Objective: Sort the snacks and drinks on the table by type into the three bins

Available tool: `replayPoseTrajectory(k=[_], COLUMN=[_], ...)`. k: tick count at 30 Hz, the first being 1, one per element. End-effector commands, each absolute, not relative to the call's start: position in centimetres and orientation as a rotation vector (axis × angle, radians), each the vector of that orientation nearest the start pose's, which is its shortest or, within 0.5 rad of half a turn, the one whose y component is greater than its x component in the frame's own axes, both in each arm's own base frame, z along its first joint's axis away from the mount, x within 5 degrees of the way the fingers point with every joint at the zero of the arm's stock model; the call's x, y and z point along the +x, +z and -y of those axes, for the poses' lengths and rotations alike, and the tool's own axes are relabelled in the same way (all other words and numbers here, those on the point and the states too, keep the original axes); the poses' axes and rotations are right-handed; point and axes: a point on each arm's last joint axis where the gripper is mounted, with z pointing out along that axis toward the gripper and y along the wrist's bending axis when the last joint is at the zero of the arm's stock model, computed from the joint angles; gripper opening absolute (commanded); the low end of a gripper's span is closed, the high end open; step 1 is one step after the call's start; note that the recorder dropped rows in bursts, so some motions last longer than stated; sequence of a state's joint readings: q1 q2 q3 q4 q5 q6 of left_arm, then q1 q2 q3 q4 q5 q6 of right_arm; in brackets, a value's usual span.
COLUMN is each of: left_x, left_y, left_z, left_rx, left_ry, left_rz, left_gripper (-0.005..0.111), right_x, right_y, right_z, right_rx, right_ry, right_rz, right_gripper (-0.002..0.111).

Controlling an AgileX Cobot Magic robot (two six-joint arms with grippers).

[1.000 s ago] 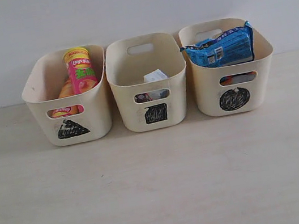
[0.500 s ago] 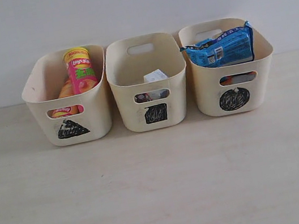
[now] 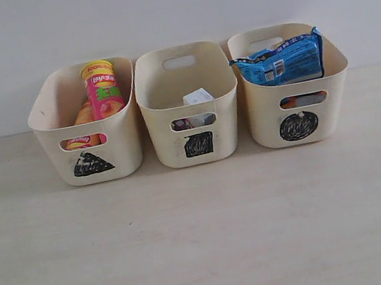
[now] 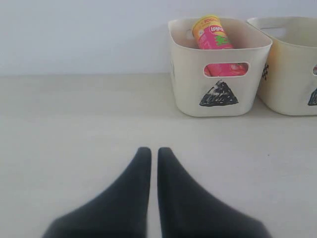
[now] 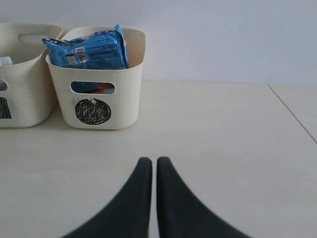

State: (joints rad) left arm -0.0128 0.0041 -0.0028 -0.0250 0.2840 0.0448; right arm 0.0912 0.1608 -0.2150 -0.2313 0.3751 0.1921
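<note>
Three cream bins stand in a row at the back of the table [image 3: 207,242]. The triangle bin [image 3: 120,136] [image 4: 188,79] holds the pink chip can [image 3: 103,91] [image 4: 214,34] and a yellow-red can [image 3: 83,115] beside it. A white carton [image 3: 197,97] pokes up in the square bin [image 3: 228,125]. The blue bag [image 3: 286,59] [image 5: 86,49] lies across the top of the circle bin [image 3: 262,112] [image 5: 131,84], with something orange showing through that bin's handle cutout. My left gripper [image 4: 150,151] and right gripper [image 5: 149,160] are shut and empty, held over bare table away from the bins. Neither arm shows in the exterior view.
A pale wall runs behind the bins. In the right wrist view a table seam or edge [image 5: 292,114] runs off to one side.
</note>
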Motion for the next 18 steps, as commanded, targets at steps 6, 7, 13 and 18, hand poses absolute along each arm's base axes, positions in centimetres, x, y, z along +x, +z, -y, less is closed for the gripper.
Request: replayPoseTrajectory(k=[6, 7, 13, 18], left_x=[5.48, 5.48, 5.48, 5.48], left_y=[18.78, 18.78, 18.78, 18.78], left_z=[0.13, 0.13, 0.13, 0.13], left_rx=[0.027, 0.027, 0.027, 0.027], left_ry=[-0.004, -0.004, -0.004, -0.004], left_rz=[-1.764, -1.764, -1.764, -1.764], left_gripper=[0.004, 0.004, 0.004, 0.004], right_x=[6.07, 6.07, 5.88, 5.15], right_y=[24.30, 24.30, 24.23, 23.89], right_z=[0.20, 0.20, -0.05, -0.22], right_rx=[-0.044, -0.044, -0.095, -0.109], right_ry=[-0.027, -0.027, -0.024, -0.001], right_rz=[-1.778, -1.778, -1.779, -1.733], right_gripper=[0.001, 0.001, 0.001, 0.001])
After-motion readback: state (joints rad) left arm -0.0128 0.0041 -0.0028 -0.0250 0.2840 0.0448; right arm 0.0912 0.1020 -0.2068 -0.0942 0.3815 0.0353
